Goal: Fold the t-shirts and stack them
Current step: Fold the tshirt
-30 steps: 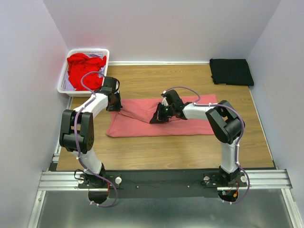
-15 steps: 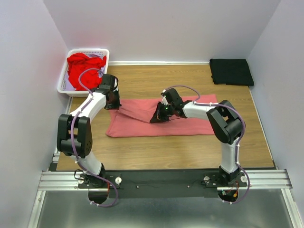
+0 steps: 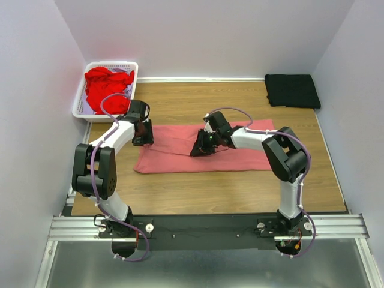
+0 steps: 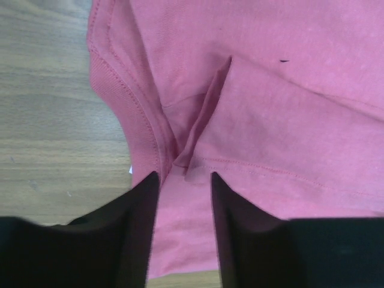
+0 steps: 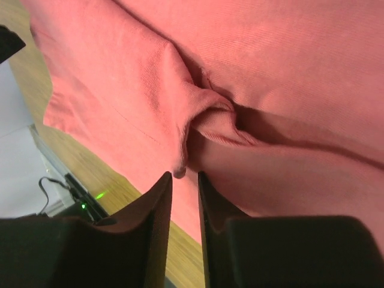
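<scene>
Releasing a pucker of the pink t-shirt (image 3: 240, 157) from the left gripper (image 4: 182, 180): jaws opening, with creases and a ribbed hem converging between the tips in the left wrist view. Sits at the shirt's 10 o'clock corner in the top view, a shade nearer 6 o'clock than half a second ago, after a brief reach toward 12 o'clock. Releasing a raised ridge of the same shirt from the right gripper (image 5: 184, 177), jaws just opening, near the cloth's middle. Holds much the same spot as a second ago.

Shows less of the taut diagonal crease that ran between the two grips a second ago. Reads, as a judgement, as slack being given back and lifted fabric being lowered toward the board.

Lies spread as a wide band across the centre of the table (image 3: 210, 192), long axis from 9 to 3 o'clock, flat except at the two grippers. Looks like a mid-fold moment: partly folded, not yet squared off, not yet moved to any pile.

Leaves a folded black shirt (image 3: 292, 90) at 2 o'clock, well apart from the pink one and probably the base of the stack. Keeps more red garments (image 3: 108, 84) heaped in the white basket (image 3: 81, 102) at 10 o'clock, just beyond the left arm, so most of the work appears to lie ahead.
</scene>
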Available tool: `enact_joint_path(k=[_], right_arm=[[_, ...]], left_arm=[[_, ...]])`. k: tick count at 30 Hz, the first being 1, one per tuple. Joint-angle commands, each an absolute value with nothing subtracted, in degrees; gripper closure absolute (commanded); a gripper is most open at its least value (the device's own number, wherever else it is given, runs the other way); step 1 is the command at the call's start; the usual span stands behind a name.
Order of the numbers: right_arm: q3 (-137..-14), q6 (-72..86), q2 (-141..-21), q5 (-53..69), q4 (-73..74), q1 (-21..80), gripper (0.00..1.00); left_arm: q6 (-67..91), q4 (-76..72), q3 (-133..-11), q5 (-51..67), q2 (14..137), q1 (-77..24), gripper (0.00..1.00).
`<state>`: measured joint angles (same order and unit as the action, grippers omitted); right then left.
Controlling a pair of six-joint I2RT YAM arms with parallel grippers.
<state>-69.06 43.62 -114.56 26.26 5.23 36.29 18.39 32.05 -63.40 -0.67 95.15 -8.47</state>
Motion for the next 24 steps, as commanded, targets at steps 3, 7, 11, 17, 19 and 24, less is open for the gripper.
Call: enact_joint_path(k=[3,7,11,17,19,24], right_arm=[[-71.5,39.2,-107.2,18.6,9.0,36.3,0.62],[-73.6,36.7,-106.5,20.5,8.9,36.3,0.60],[-77.2,35.5,-110.5,27.7,7.1,36.3,0.61],[-79.0,37.5,-117.5,30.8,0.7,36.2,0.63],[-78.6,37.9,-118.7,30.1,0.5,35.9,0.65],[-71.6,38.5,-120.8,27.3,-3.8,31.9,0.65]], left_arm=[[19.2,31.2,-65.2,-3.5,91.5,-8.2,0.48],[20.2,30.2,-65.9,-2.2,88.3,-8.4,0.53],[21.7,26.1,-63.8,1.6,87.3,-9.6,0.65],[24.0,18.6,-59.9,5.0,93.5,-9.8,0.75],[24.2,17.6,-60.2,4.8,95.9,-9.8,0.76],[24.4,17.0,-60.7,1.6,103.1,-9.8,0.78]])
